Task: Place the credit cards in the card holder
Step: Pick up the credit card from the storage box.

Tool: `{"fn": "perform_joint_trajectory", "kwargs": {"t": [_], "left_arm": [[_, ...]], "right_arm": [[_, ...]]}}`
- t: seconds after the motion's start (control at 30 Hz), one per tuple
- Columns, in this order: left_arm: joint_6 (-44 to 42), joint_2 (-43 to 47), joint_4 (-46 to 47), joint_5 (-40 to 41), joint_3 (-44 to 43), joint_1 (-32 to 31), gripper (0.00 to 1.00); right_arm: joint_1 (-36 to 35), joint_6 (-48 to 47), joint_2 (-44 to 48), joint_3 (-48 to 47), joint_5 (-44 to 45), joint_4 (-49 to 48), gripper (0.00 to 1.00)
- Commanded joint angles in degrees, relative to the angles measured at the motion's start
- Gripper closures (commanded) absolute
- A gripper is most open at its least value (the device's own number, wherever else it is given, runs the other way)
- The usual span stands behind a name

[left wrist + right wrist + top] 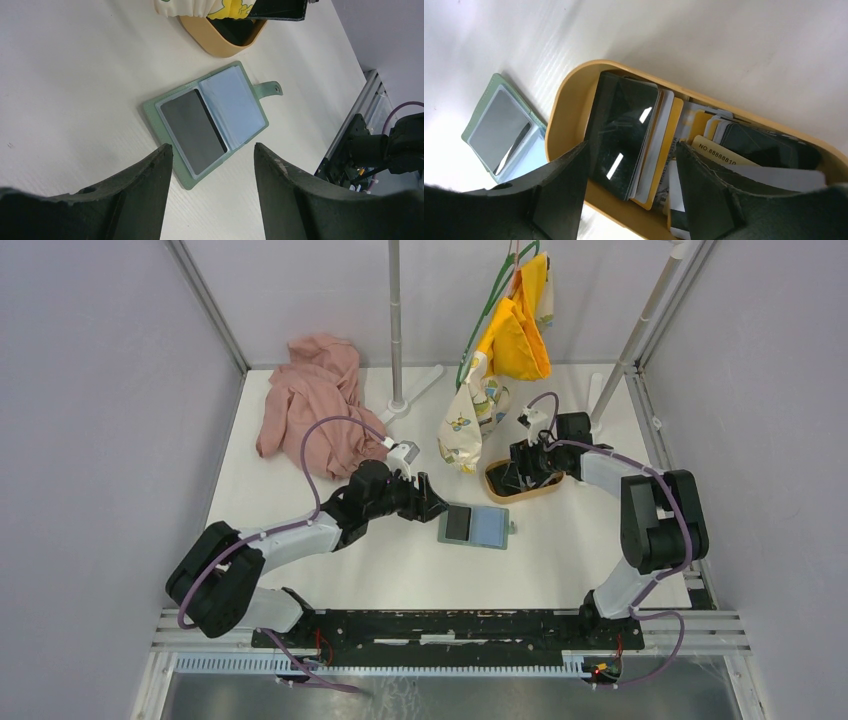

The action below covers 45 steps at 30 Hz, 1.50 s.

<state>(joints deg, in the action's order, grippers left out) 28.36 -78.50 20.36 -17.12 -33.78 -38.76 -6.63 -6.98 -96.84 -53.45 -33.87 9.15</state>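
Observation:
The card holder [473, 526] lies open and flat on the white table, a dark card [192, 131] in its left sleeve and a pale blue sleeve on the right. My left gripper [432, 502] is open just left of it, and its fingertips [165, 155] frame the holder's near corner with nothing between them. Several credit cards [624, 130], black, white and yellow, are stacked in the oval wooden tray [569, 100]. My right gripper [631, 146] hangs open over that tray, its jaws either side of the black-topped stack.
A pink cloth [315, 400] lies at the back left beside a pole stand [397, 330]. Yellow and patterned cloths [470, 425] hang just behind the tray [525, 498]. A metal rail runs along the near table edge.

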Motion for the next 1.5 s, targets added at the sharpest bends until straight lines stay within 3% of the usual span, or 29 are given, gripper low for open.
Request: {"fn": "perform_joint_trajectory", "kwargs": {"t": [0.0, 0.57, 0.9, 1.23, 1.47], "left_arm": [[-0.32, -0.18, 3.28, -1.50, -1.49, -0.29, 0.34], [0.36, 0.32, 3.28, -1.86, -1.33, -0.26, 0.34], [0.90, 0.27, 3.53, -2.34, -1.47, -0.25, 0.34], [1.30, -0.11, 3.98, -3.11, -1.68, -0.35, 0.34], [1.35, 0.88, 3.91, -3.09, -1.28, -0.35, 0.33]], "right_arm": [[0.34, -0.53, -2.13, -1.66, -1.53, 2.35, 0.32], [1.02, 6.89, 1.13, 0.95, -17.49, -3.88, 0.43], [2.20, 15.48, -3.36, 3.52, -20.94, -8.67, 0.45], [2.26, 15.32, -6.46, 2.59, -19.60, -7.20, 0.44], [4.26, 15.53, -5.18, 1.66, -22.03, -6.63, 0.50]]}}
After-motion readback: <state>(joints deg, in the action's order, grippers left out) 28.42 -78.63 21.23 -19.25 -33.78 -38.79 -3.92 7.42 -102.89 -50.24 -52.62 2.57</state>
